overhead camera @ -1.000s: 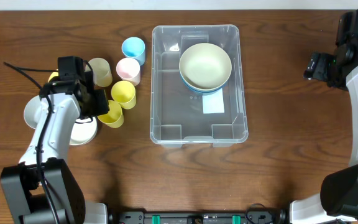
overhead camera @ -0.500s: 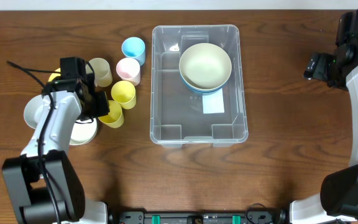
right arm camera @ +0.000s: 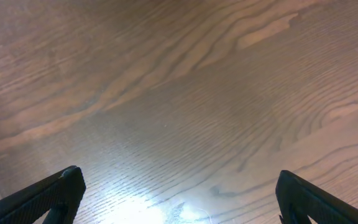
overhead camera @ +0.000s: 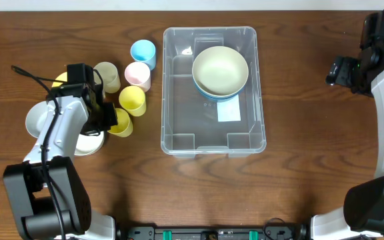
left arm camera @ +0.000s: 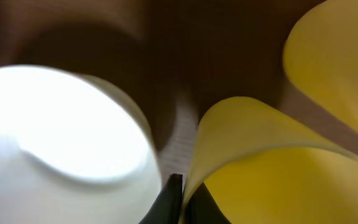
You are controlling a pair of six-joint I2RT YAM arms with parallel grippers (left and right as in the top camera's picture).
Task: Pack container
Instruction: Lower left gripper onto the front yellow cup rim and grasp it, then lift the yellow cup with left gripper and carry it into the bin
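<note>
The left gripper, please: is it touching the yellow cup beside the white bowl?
Touching. The left wrist view shows the left gripper shut on the rim of the yellow cup, its bent wall pinched between the dark fingertips.

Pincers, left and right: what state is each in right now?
Left pincer: closed, pinching the rim of a yellow cup.
Right pincer: open, holding nothing.

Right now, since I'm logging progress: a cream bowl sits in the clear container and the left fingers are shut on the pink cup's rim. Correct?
One detail is off. The left fingers are shut on the rim of a yellow cup, not the pink cup, which stands apart from them; the left wrist view shows it. The cream bowl does sit in the clear container.
</note>
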